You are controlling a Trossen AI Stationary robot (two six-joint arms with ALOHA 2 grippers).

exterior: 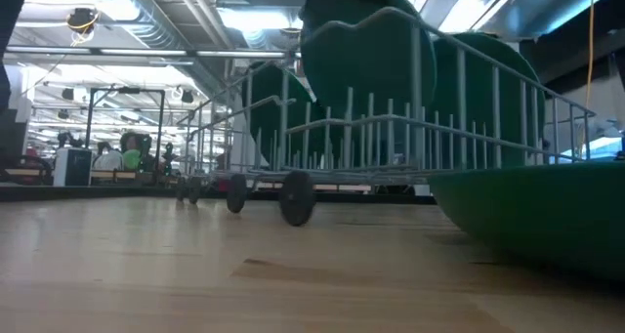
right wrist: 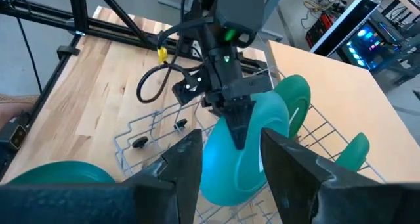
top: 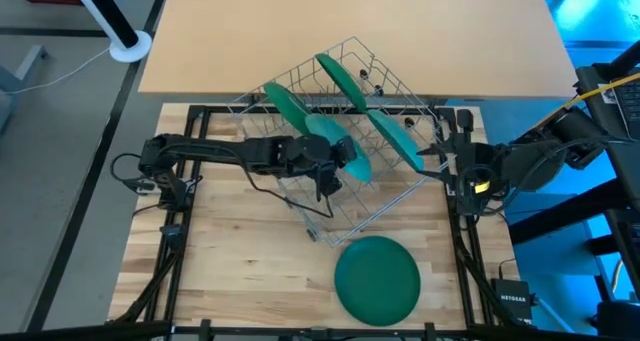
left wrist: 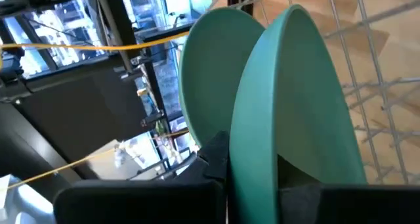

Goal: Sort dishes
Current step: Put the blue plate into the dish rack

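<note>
The silver wire rack (top: 385, 186) stands at the table's far middle. Three dark-green plates stand on edge in it (top: 288, 105), (top: 340, 79), (top: 395, 141). My left gripper (top: 340, 164) reaches in from the left over the rack and is shut on another green plate (top: 338, 141), which also shows in the left wrist view (left wrist: 295, 106) and the right wrist view (right wrist: 243, 161). One more plate (top: 378, 278) lies flat on the table near the front edge. My right gripper (right wrist: 226, 171) is open and empty at the rack's right side (top: 440, 163). My left gripper pinches the plate's upper rim (left wrist: 252, 181) between its two fingers, one finger (right wrist: 239, 129) on each face. The fingers come from the left, slanting down. The plate stands on edge inside the rack.
The rack's small dark wheels (exterior: 298, 196) rest on the wood. A light-brown tabletop (top: 300, 31) lies beyond the far edge. Black frame rails (top: 180, 196) run along both sides. Bare wood (top: 240, 261) lies at the front left.
</note>
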